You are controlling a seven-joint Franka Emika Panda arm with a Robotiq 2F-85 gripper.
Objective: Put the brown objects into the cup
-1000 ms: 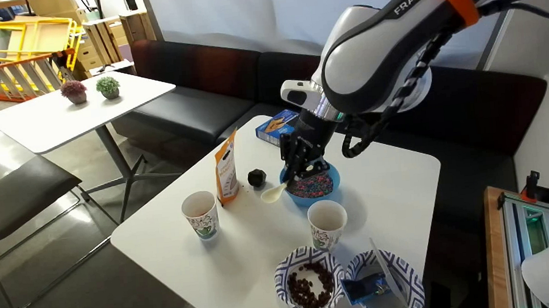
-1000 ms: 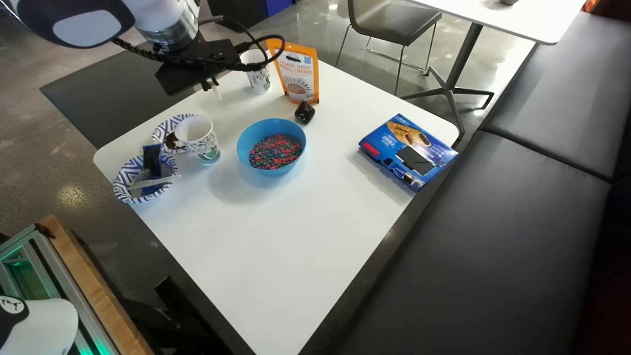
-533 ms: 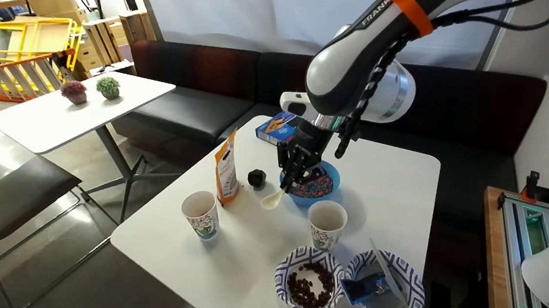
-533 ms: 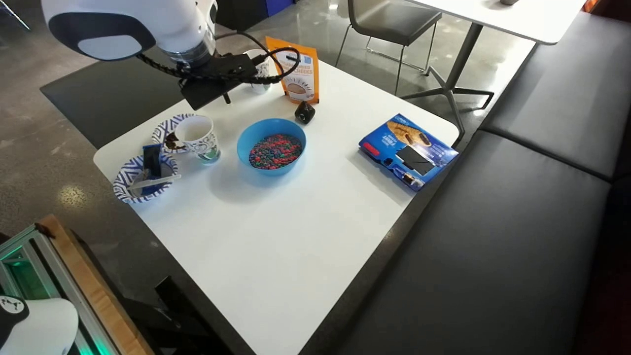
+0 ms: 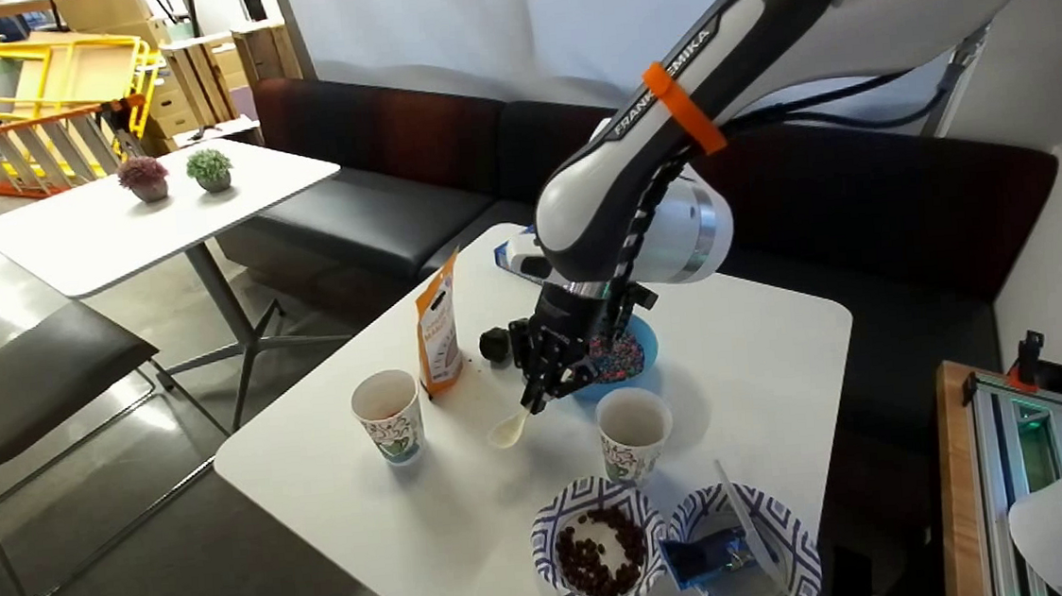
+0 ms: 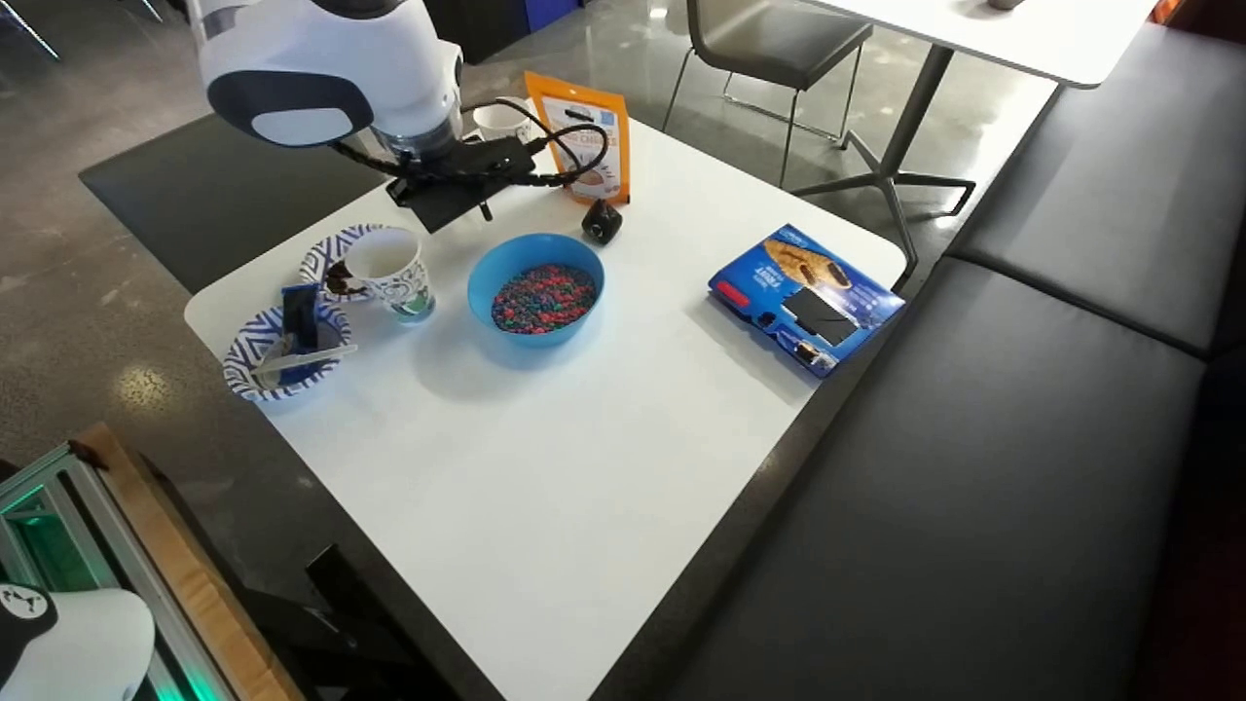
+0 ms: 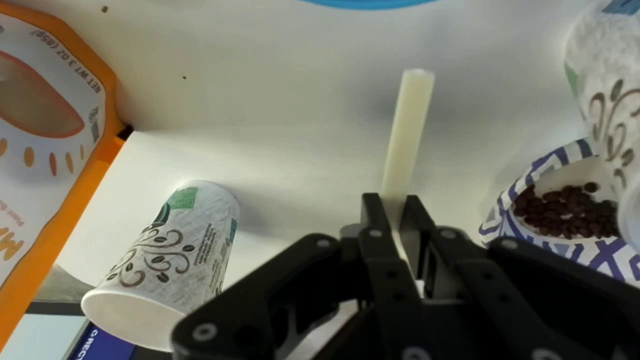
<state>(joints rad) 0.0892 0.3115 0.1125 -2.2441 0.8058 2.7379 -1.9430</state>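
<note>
Lower now, clamps cream plastic spoon (image 7: 406, 142) in black hand (image 7: 392, 201); in wrist view, cannot quite count brown lumps (image 7: 575, 205) past white paper cup (image 7: 612, 107).

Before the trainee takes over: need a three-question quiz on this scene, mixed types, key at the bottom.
1. Which stands nearer the brown objects: the cup by the orange pouch or the cup by the blue bowl?
2. True or false: the orange pouch lies flat on the table.
3. What do the jaws hold?

Key:
1. The cup by the blue bowl.
2. False; it stands upright.
3. A cream-coloured spoon.
</note>
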